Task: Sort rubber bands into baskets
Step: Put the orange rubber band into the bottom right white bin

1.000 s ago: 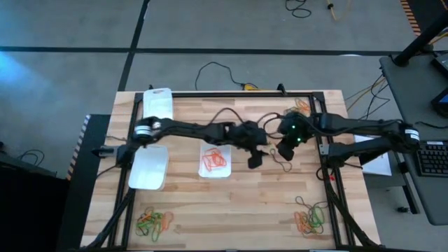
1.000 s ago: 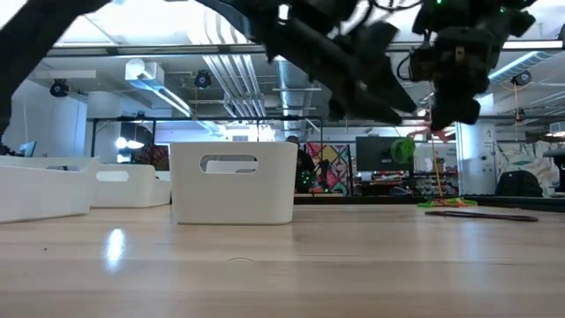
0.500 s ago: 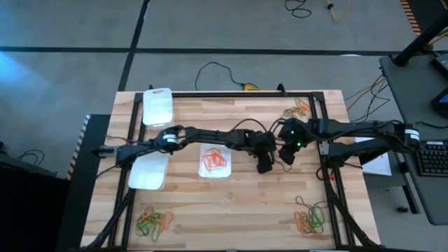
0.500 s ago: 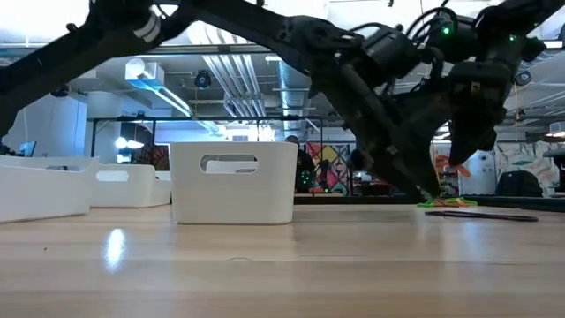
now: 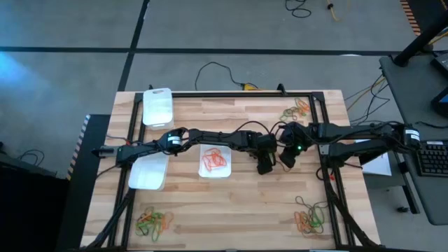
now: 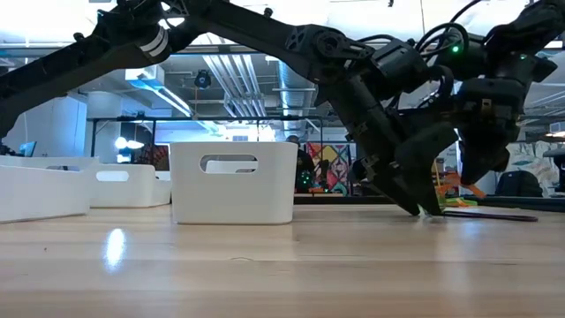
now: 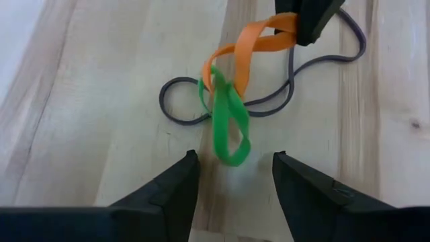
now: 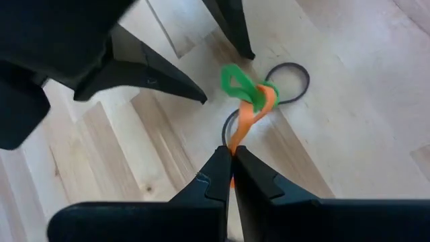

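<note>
A tangle of three rubber bands shows in the left wrist view: an orange one [image 7: 245, 50], a green one [image 7: 227, 128] looped through it, and a dark grey one [image 7: 269, 101] lying on the wood. My right gripper [image 8: 232, 156] is shut on the orange band. My left gripper [image 7: 235, 176] stands open low over the table, one finger on each side of the green band's lower end, touching nothing I can see. Three white baskets [image 5: 157, 105] [image 5: 149, 171] [image 5: 215, 161] stand on the left half; the middle one holds orange bands. My right gripper pinches one end of the orange band [image 8: 236, 138] between its two fingertips, coming slanting down from the table's right side. The band stretches away from the tips toward the table, with the green band [image 8: 236, 81] caught in its far loop and the dark band [image 8: 293, 70] under them.
Loose heaps of rubber bands lie at the near left [image 5: 154, 220], the near right [image 5: 311, 218] and the far right [image 5: 297, 108]. A black frame [image 5: 231, 94] runs around the tabletop. Both arms meet over the table's middle right, close together.
My left gripper has come down close to the tabletop beside the right gripper, tipping more steeply down. My right gripper, still shut on the orange band, has sunk toward the table.
</note>
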Available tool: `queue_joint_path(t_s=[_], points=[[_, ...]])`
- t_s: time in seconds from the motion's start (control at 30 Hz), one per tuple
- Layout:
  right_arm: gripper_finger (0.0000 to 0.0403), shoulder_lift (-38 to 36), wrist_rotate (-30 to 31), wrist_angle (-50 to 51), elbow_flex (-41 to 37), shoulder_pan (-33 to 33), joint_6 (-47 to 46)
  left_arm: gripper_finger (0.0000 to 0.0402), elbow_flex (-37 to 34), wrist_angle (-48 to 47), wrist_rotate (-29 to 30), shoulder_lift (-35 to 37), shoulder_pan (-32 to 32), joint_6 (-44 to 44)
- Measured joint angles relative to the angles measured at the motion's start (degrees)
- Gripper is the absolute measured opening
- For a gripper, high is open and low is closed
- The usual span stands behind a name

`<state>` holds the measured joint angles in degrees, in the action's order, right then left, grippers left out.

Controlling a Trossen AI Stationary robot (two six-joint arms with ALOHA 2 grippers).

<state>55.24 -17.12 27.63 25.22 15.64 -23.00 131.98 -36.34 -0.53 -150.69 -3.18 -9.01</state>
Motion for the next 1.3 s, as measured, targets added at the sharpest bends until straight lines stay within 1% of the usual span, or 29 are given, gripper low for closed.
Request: queue_joint_path(t_s=[0.2,0.43,0.63,0.7,0.77,0.93,0.97,1.1,1.2,1.3], points=[[0.0009,0.31,0.46,0.11,-1.42,0.00,0.49,0.0163,-0.04,0.36,0.08,-0.04,0.04,-0.77],[0.0009,0.33,0.61,-0.17,-1.97,0.00,0.46,0.0161,0.14,0.70,0.08,-0.13,0.04,-1.21],[0.0009,0.33,0.62,-0.30,-1.97,0.00,0.46,0.0148,0.15,4.34,-0.20,-0.37,0.11,-1.60],[0.0009,0.33,0.63,-0.31,-1.97,0.00,0.46,0.0132,0.06,4.82,-0.18,-0.37,0.11,-2.29],[0.0009,0.37,0.63,-0.27,-1.97,0.00,0.46,0.0109,-0.12,4.75,-0.14,-0.37,0.09,-3.81],[0.0009,0.37,0.66,-0.41,-1.99,0.00,0.46,0.0021,0.39,4.17,0.02,-0.37,0.02,-6.73],[0.0009,0.37,0.66,-0.44,-1.99,0.00,0.46,0.0012,0.70,3.63,0.03,-0.37,0.02,-6.82],[0.0009,0.37,0.68,-0.53,-1.99,0.00,0.09,0.0008,2.86,-0.51,0.18,0.00,0.17,-7.15],[0.0009,0.37,0.66,-0.47,-2.13,0.00,-0.04,0.0002,2.45,-2.55,0.77,1.94,0.53,-7.61],[0.0009,0.37,0.74,-0.31,-2.65,0.00,-1.22,0.0001,2.77,-3.31,2.69,4.61,1.14,-7.28]])
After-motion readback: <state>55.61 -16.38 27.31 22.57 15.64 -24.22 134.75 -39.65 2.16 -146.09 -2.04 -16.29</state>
